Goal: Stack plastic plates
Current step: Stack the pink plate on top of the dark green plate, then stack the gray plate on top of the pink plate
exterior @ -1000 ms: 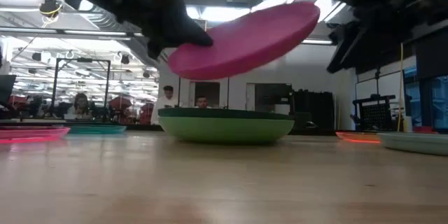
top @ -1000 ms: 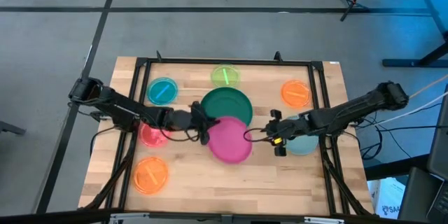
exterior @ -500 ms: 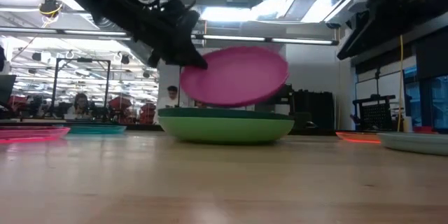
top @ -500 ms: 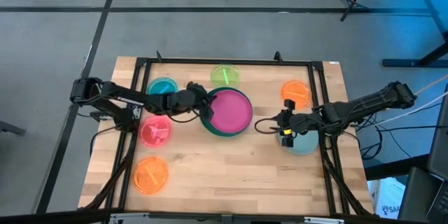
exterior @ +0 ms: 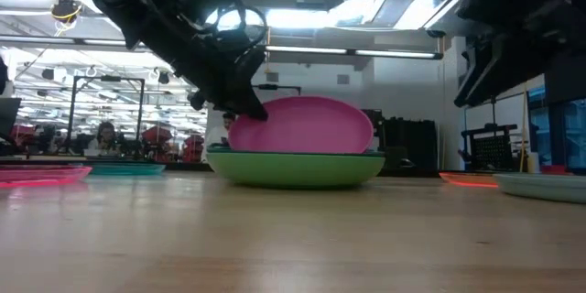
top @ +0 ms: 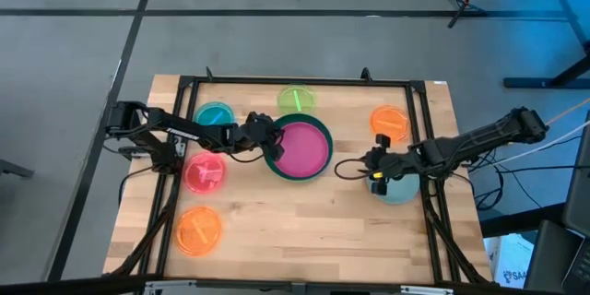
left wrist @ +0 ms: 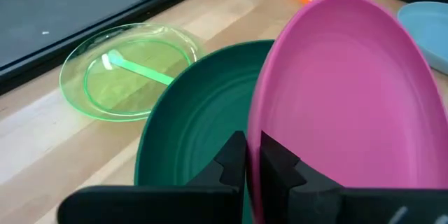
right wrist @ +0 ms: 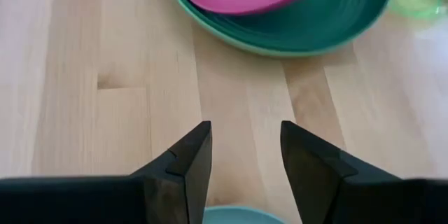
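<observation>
The magenta plate [top: 304, 148] sits tilted inside the dark green plate [top: 318, 171], which is stacked on a light green one [exterior: 293, 170]. My left gripper [top: 268, 142] is shut on the magenta plate's left rim. My right gripper [top: 372, 171] is open and hovers to the right of the stack, over the far-left edge of the grey-teal plate [top: 403, 189], touching nothing. That plate's rim [right wrist: 238, 216] shows between its fingers in the right wrist view. My left gripper pinches the magenta plate's rim [left wrist: 256, 134] on the plate's left side, one finger on the upper face and one below. The fingers come from the table's left, slanting down. The held side is raised and the plate's right part [exterior: 352, 144] rests in the dark green plate.
Small translucent plates lie flat around the stack: blue [top: 214, 117], lime [top: 296, 100], orange [top: 389, 123], red [top: 204, 174] and another orange [top: 198, 230]. A black frame [top: 189, 147] runs around the table. Bare wood lies along the near edge.
My left gripper has carried the magenta plate from the table's middle toward the far edge, over the green stack, and lowered it until its right part rests in the dark green plate. My right gripper has drawn back to the right, toward the grey-teal plate.
</observation>
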